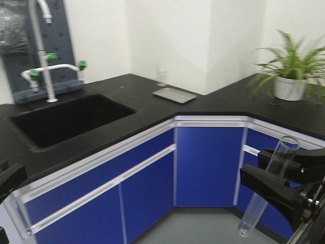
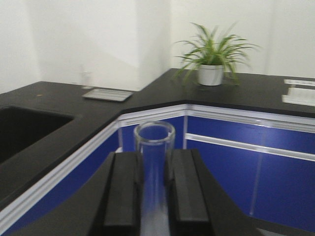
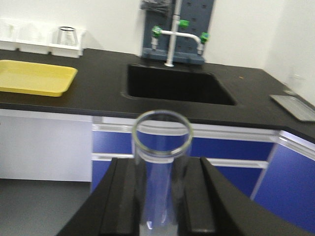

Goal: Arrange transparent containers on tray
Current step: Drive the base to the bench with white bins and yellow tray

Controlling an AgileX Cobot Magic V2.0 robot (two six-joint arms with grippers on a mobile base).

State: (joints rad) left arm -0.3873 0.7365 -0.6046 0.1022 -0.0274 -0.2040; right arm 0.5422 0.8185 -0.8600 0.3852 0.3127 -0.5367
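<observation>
Each arm carries one test tube. In its own wrist view the right gripper has its two black pads closed to the width of the right test tube, one pad against each side of the glass. The open rim stands just past the fingertips. The left gripper clamps the left test tube in the same way. From the front, most of the right-hand tube hangs below the fingers as a long bare tail. A faint glassy streak under the left gripper at the frame edge is probably the other tube's tail, though the blur leaves that unsure. The yellow tray sits on the black counter, well apart from the right fingers. It lies beyond them and off to their left, short of the white bins, with the sink straight ahead of the fingertips. The left wrist view does not show the tray at all. Both grippers are above counter height, and I judge the main risk to be a hanging tail striking the counter edge on the way down. A knock there could crack the glass or lever it out of the pads. Smooth glass held over a short stretch could also slip through, and a round tube released at a tilt may roll against the tray's rim.
</observation>
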